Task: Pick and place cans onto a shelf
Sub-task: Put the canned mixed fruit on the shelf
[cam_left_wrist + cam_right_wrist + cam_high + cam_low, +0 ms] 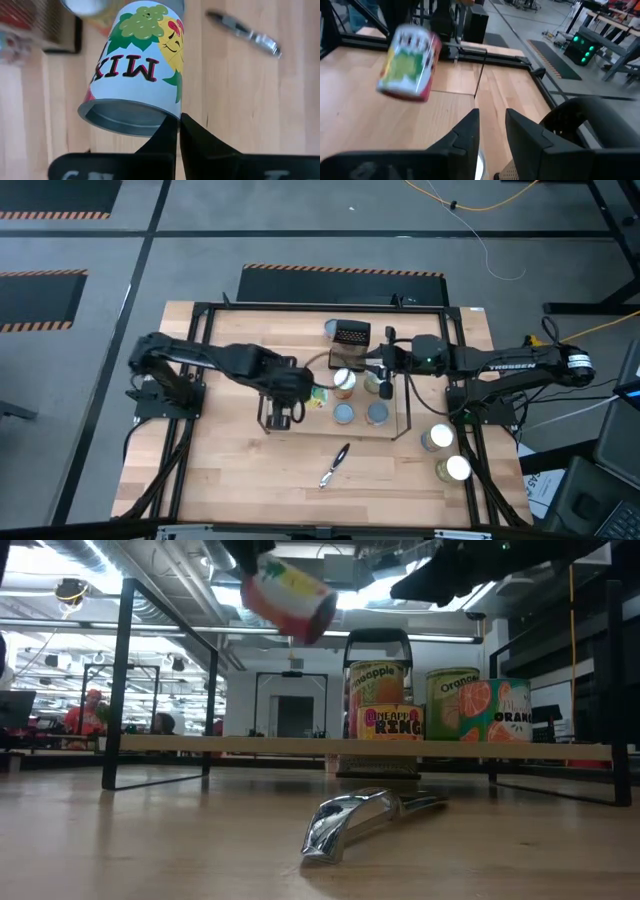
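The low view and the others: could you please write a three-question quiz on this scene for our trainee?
1. True or false: the MIX can stands upright on the shelf.
2. What lies on the table in front of the shelf? A. a shiny metal utensil; B. a red cup; C. a sponge.
3. How many cans stand on the table off the shelf, near the base of the right arm?

Key: 1. False; it hangs tilted in the air above the shelf. 2. A. 3. Two.
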Controlling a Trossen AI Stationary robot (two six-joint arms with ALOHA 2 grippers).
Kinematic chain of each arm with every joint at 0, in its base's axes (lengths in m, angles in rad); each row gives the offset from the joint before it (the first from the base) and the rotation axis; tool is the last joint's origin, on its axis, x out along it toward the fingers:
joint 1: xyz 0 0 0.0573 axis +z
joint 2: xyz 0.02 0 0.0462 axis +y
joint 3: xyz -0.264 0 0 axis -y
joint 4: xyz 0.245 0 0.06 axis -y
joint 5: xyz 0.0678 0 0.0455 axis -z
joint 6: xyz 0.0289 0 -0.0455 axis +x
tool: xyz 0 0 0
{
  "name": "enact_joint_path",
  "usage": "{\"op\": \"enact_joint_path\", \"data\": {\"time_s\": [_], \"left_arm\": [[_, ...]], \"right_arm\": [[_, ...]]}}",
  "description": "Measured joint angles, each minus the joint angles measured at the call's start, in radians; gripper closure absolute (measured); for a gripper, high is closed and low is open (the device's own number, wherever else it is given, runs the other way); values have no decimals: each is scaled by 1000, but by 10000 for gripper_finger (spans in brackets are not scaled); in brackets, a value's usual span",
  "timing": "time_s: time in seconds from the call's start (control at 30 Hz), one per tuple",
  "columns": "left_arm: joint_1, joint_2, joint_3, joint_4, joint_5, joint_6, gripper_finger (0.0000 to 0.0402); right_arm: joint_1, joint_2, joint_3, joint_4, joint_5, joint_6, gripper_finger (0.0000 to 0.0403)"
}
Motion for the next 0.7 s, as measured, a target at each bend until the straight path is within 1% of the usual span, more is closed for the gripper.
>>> {"op": "enact_joint_path", "data": {"time_s": [0.13, 0.27, 0.37, 0.5, 0.7], "left_arm": [[-18, 103, 76, -113, 1, 0, 401], [-33, 182, 113, -204, 2, 0, 401], [-43, 229, 121, -252, 19, 0, 401], [-58, 274, 121, -290, 51, 0, 400], [-71, 306, 121, -333, 53, 0, 400]], "right_arm": [[0, -5, 0, -2, -36, 0, 304], [0, 0, 0, -4, -103, -2, 304], [0, 0, 0, -4, -133, -3, 304], [0, 1, 0, -8, -139, -4, 304], [0, 1, 0, -15, -140, -4, 304]]}}
